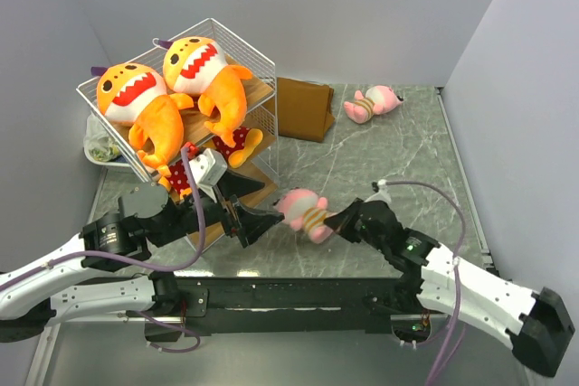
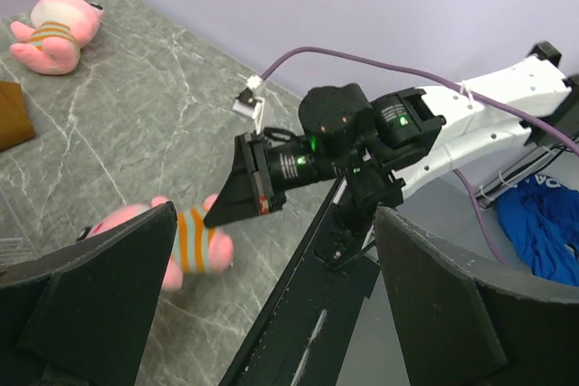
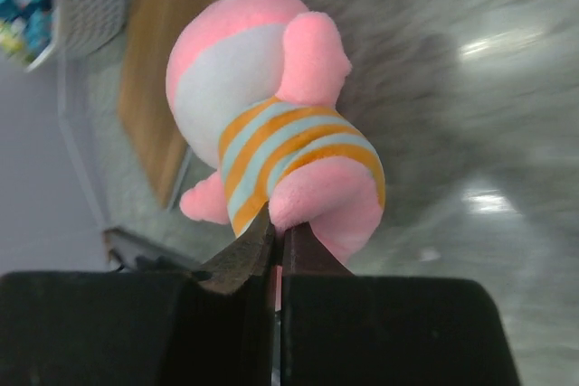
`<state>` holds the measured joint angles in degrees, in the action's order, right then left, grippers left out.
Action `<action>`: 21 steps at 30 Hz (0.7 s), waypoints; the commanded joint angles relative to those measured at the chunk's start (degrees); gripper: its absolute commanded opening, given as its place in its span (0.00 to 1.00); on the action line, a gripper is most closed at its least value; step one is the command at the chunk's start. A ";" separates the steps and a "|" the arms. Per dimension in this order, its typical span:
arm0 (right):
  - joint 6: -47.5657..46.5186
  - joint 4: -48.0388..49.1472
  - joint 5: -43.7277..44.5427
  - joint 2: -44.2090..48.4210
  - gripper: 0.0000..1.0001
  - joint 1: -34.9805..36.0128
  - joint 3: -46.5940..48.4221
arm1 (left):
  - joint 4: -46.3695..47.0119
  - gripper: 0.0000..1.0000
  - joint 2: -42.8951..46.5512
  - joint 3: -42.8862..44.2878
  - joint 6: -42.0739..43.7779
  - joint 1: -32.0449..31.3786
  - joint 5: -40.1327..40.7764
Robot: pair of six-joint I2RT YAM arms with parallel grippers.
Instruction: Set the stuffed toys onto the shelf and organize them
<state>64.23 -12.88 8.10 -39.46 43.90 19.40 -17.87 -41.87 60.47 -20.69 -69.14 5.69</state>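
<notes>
Pink striped plush [image 1: 303, 210] is mid surface [image 1: 398, 160], 5 o'clock of shelf [image 1: 260, 92], pinched by right fingers [image 3: 240, 259] at its bottom edge only. Thin bite, so it could slip out on lift. Left fingers [image 2: 90, 296], spread wide at its 9 o'clock, may knock it. Top tier's crowded w/ sharks [image 1: 172, 88].

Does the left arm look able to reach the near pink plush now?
Probably yes: the open left tool faces the near pink plush with nothing between, though the right tool is shut on it.
</notes>
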 commanded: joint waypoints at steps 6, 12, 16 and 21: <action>13.01 25.09 8.42 -19.05 0.00 17.43 10.03 | 2.66 0.96 -0.67 3.78 -0.05 -0.29 -0.42; 13.82 35.98 11.41 -36.20 0.00 23.24 17.33 | 2.40 0.97 -0.06 4.57 -0.58 -0.29 -0.33; 13.73 43.02 13.52 -43.66 0.00 24.39 19.53 | 2.75 0.97 1.26 4.14 -0.84 -0.29 -0.25; 14.08 44.79 15.01 -50.26 0.00 25.18 25.85 | 2.58 0.97 2.40 4.22 -0.85 -0.29 0.11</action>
<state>77.17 24.58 18.68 -86.15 68.38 38.68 -17.39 -40.51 62.92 -20.88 -69.21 5.67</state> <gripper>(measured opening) 0.026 0.967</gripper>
